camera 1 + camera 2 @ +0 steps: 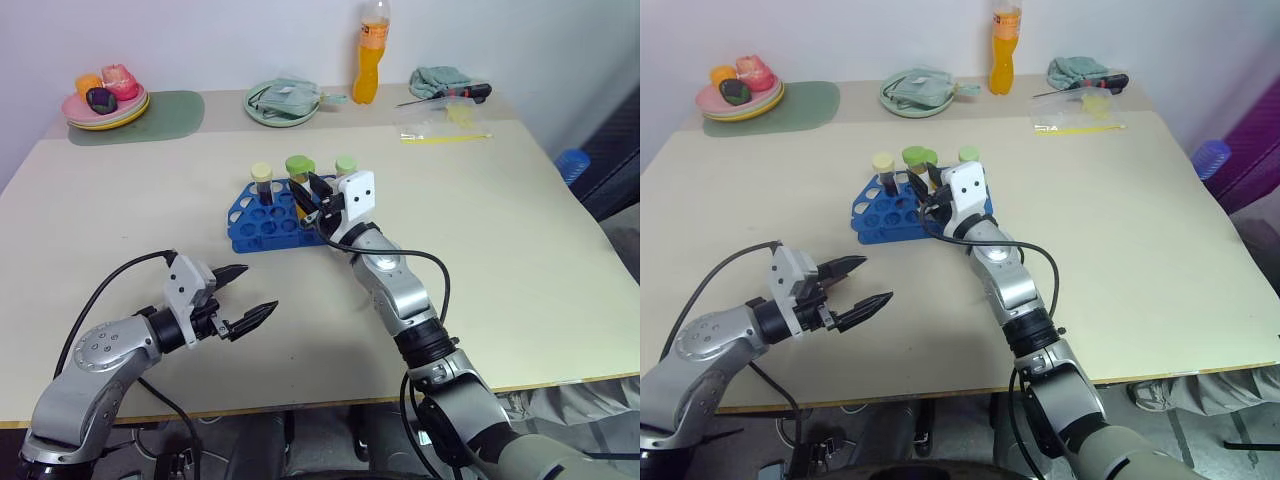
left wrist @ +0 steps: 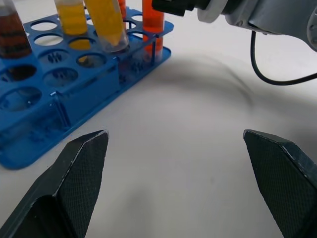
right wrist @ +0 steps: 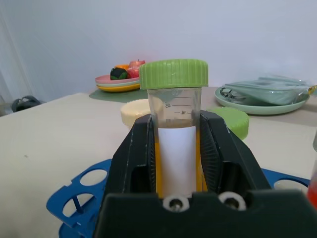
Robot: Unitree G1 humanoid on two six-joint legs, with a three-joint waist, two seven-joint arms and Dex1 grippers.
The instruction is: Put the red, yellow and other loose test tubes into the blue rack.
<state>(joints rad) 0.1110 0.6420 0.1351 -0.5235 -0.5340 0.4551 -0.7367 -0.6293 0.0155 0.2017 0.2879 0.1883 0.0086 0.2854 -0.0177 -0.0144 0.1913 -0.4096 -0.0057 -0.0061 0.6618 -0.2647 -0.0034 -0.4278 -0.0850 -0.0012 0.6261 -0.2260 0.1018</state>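
The blue rack (image 1: 262, 222) stands mid-table. My right gripper (image 1: 312, 197) is shut on a yellow test tube (image 3: 177, 144) with a green cap (image 1: 299, 166). It holds the tube tilted over the rack's right side, and the tube's lower end (image 2: 115, 42) is level with the top holes. In the rack stand a brown tube (image 2: 11, 37) with a pale yellow cap (image 1: 261, 172), a second yellow tube (image 2: 72, 20) and two red tubes (image 2: 152, 27). My left gripper (image 1: 248, 294) is open above bare table in front of the rack, with nothing between its fingers.
Along the table's far edge are plates of fruit (image 1: 105, 98) on a green mat, a green plate (image 1: 283, 104), an orange drink bottle (image 1: 370, 55), a cloth with a screwdriver (image 1: 447, 84) and a plastic bag (image 1: 443, 130).
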